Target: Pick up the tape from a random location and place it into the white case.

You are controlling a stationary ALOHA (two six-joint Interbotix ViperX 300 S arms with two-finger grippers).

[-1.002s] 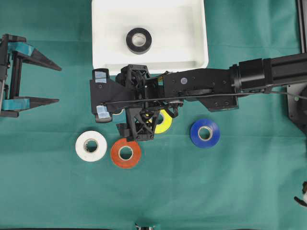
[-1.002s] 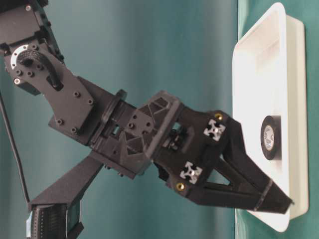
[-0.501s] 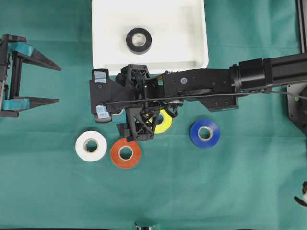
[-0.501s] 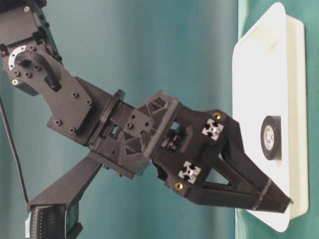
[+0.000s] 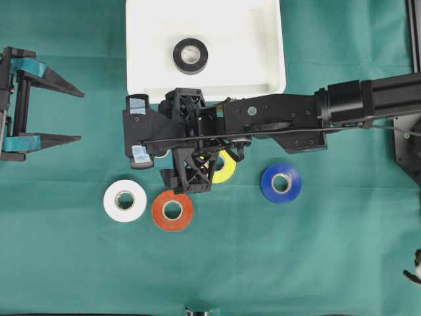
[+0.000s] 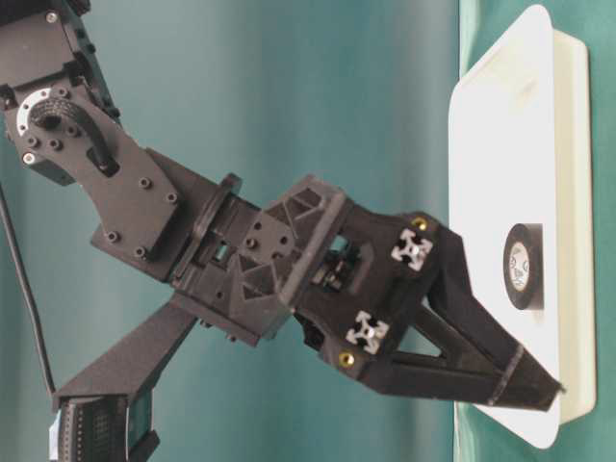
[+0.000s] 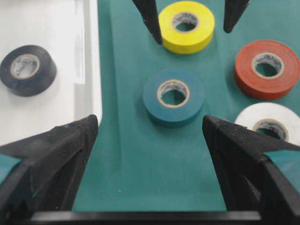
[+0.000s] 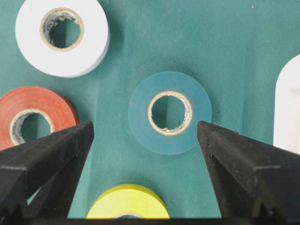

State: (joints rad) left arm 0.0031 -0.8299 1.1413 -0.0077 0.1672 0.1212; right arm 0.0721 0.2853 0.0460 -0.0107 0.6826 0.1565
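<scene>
Nothing is seen to have moved since the earlier frames: both arms and all the rolls are found in the same places. One black tape roll [image 5: 191,55] is already lying inside the white case [image 5: 263,39], so at least one placement is judged to be done. Five rolls remain on the green cloth [image 5: 316,263], all on the side of the case where the right arm reaches in. The teal tape roll [image 8: 169,112] is nearest to the case rim and is hidden in the overhead view under the right gripper [image 8: 145,140], whose jaws are held wide and empty on both sides of it. Beyond the teal one, farther from the case, the yellow tape roll [image 5: 225,167], the red tape roll [image 5: 172,210], the white tape roll [image 5: 125,201] and the blue tape roll [image 5: 281,182] are lying. The left gripper [image 5: 62,115] is also spread wide and empty, well apart from the case. The teal roll is judged to be the next one to be grasped; descending and closing are not yet done.
</scene>
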